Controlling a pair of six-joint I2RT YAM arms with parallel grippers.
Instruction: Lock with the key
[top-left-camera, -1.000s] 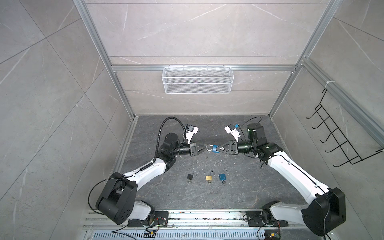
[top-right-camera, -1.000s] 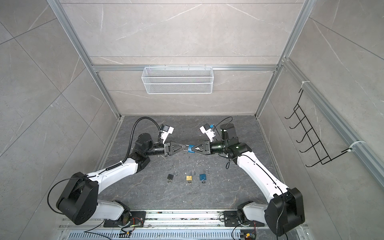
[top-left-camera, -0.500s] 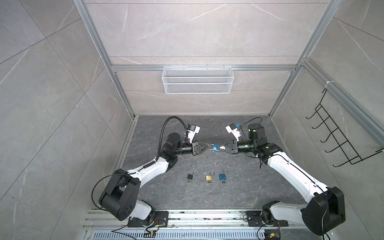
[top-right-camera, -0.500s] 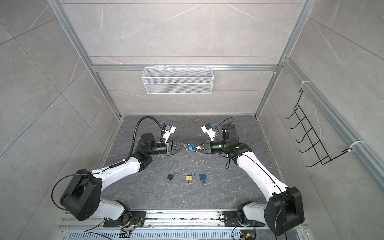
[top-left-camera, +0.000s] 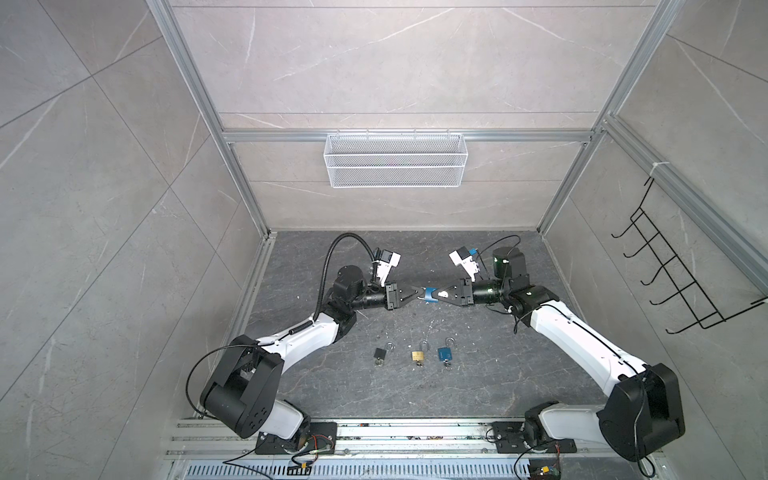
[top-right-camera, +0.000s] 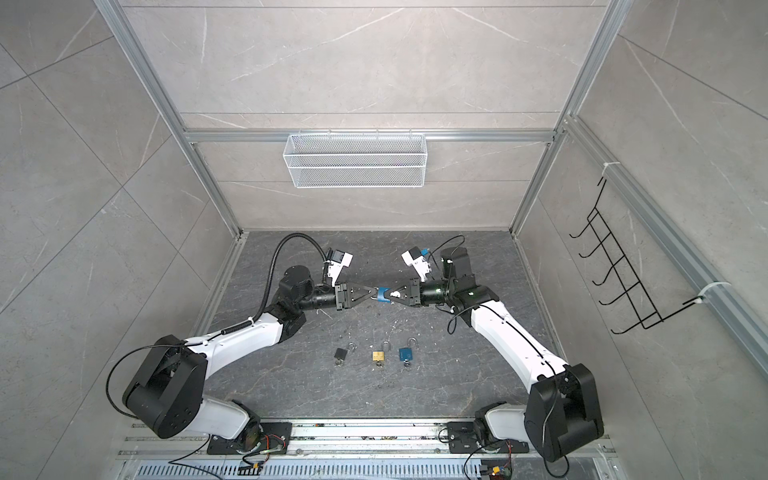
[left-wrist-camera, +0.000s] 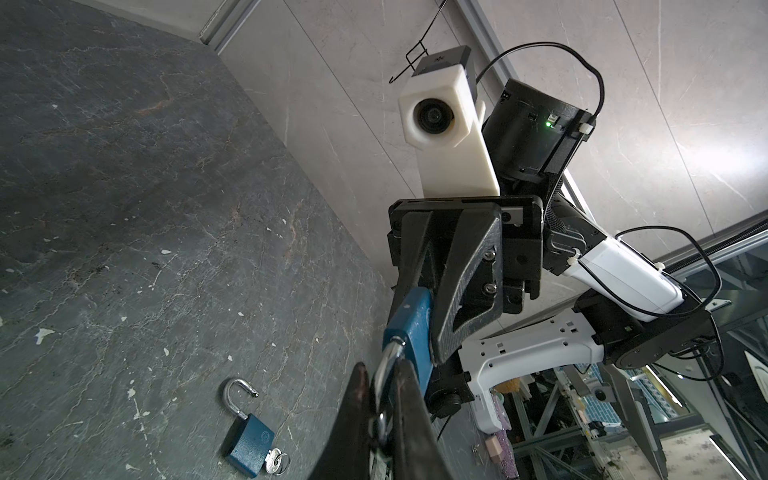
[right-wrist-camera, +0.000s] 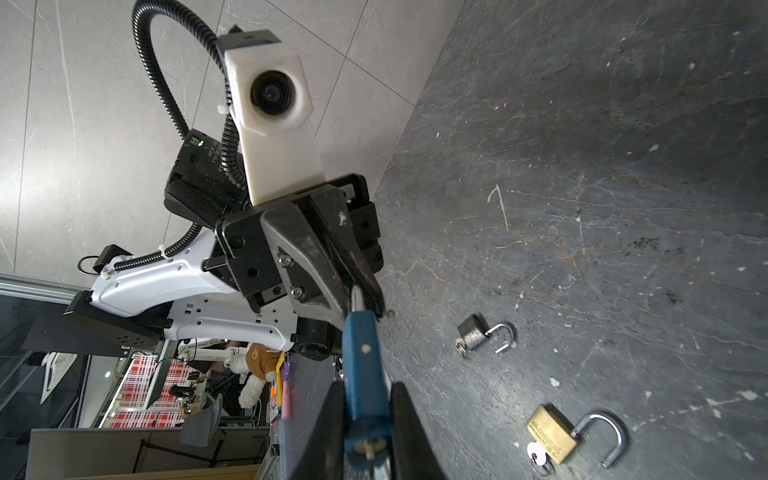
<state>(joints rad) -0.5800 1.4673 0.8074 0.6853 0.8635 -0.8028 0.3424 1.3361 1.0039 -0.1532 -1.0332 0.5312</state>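
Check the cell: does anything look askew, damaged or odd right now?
Nothing serious. The held padlock is in line between the left end effector and right end effector; three open padlocks lie in a tidy row. Only white scuffs mark the table.

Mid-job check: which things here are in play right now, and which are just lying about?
In play:
- held padlock, blue, up in the air
- right gripper, shut on its body
- left gripper, shut on its shackle

Lying about, for now:
- black padlock, brass padlock, blue padlock, all open, keys in
- basket
- hook rack
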